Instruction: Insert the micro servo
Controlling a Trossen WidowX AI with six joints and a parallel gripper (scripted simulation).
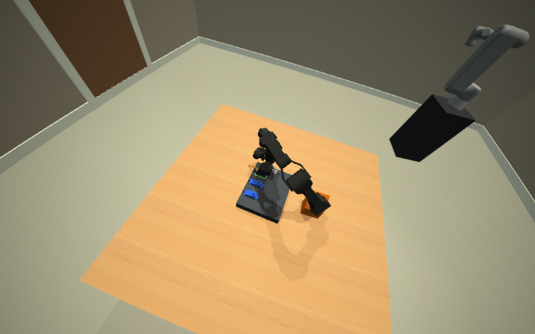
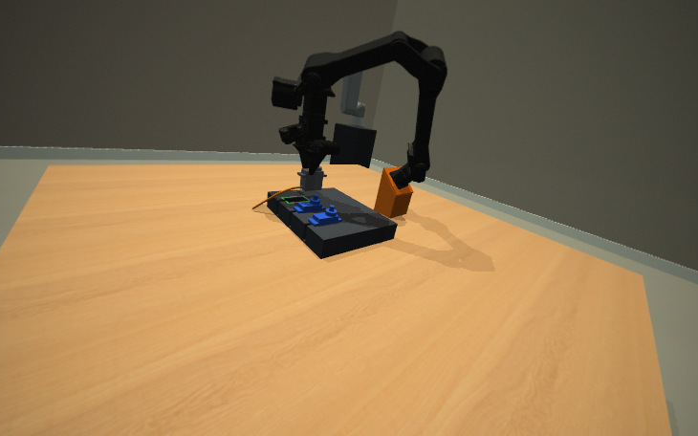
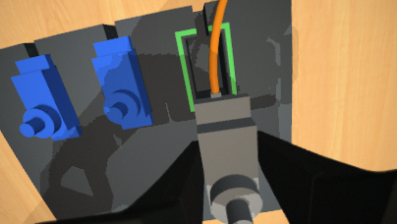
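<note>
My gripper (image 3: 226,142) (image 2: 312,162) (image 1: 264,167) is shut on the loose grey micro servo (image 3: 226,138) (image 2: 311,180). It holds the servo a little above the dark deck (image 3: 162,152) (image 2: 357,227) (image 1: 271,203), with the output shaft pointing up toward the wrist camera. The green-marked empty pocket (image 3: 183,69) (image 2: 287,200) (image 1: 260,177) lies just beneath and ahead of the servo. The servo's orange cable (image 3: 216,49) (image 2: 271,198) trails down across the pocket, past its side notch (image 3: 199,22) and off the deck's edge.
Two blue servos (image 3: 46,105) (image 3: 123,84) (image 2: 308,205) (image 2: 323,217) sit seated in the neighbouring pockets. The arm's orange base block (image 2: 392,197) (image 1: 323,198) stands beside the deck. A black box with a grey arm (image 1: 427,132) stands off the table.
</note>
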